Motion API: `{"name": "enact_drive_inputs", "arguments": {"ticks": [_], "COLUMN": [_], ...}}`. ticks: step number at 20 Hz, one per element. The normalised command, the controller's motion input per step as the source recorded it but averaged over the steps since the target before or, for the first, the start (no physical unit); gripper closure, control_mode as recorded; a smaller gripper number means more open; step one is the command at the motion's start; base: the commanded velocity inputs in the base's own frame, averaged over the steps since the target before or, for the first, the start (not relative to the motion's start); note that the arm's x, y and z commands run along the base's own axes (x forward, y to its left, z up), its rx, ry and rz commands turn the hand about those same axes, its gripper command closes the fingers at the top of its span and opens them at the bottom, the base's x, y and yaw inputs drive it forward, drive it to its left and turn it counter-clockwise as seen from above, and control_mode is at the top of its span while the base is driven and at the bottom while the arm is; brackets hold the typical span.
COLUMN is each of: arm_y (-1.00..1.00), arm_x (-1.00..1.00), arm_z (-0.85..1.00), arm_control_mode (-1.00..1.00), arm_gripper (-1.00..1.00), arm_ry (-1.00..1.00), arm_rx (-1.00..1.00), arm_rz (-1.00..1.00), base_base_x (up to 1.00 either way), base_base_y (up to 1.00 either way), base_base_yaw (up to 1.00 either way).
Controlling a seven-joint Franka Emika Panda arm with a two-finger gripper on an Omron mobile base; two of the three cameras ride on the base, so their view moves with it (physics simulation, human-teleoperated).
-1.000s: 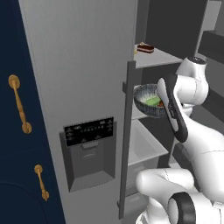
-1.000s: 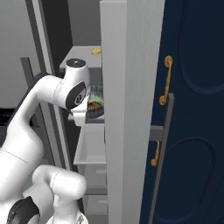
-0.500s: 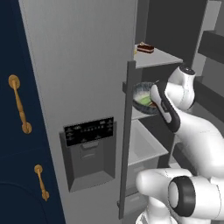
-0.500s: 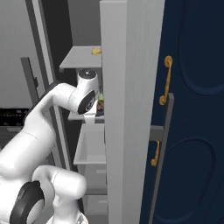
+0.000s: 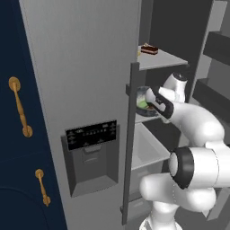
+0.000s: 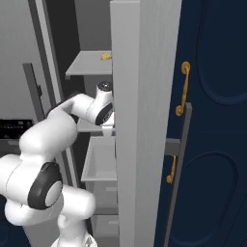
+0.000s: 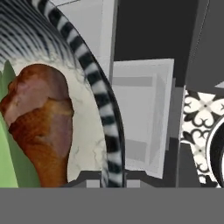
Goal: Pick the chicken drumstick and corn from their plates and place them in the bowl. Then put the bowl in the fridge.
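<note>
Inside fridge [image 5: 85, 81]: pincer [image 5: 150, 104] clenched on bowl [image 5: 144, 101] rim | hand view: drumstick [image 7: 41, 127], green husk [image 7: 8, 166]

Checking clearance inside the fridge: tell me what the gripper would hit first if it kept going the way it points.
Probably the shelf in the fridge below; the gripper grips the bowl rim, pointing down. Depth is unclear.

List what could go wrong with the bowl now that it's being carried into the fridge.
1. The bowl sits just past the edge of the fridge door; a sideways swing could knock its rim against the door.
2. The gripper seems to pinch only the rim, so the bowl may tilt and tip out the chicken drumstick and corn.
3. The shelf above hangs close over the arm, so lifting risks a bump.
</note>
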Motion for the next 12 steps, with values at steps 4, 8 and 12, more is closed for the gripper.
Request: {"name": "enact_drive_inputs", "arguments": {"ticks": [4,8,12], "arm_y": [0.0,-0.01,0.02], "arm_x": [0.49,0.53,0.34], "arm_z": [-0.44,-0.33,-0.19], "arm_control_mode": [-1.0,-1.0,-1.0], "arm_gripper": [1.0,1.0,-1.0], "arm_ry": [0.02,0.02,0.0], "arm_rx": [0.0,0.0,0.0], "arm_rz": [0.0,0.0,0.0], "base_base_x": [0.0,0.0,0.0], "base_base_y": [0.0,0.0,0.0], "base_base_yaw": [0.0,0.0,0.0]}}
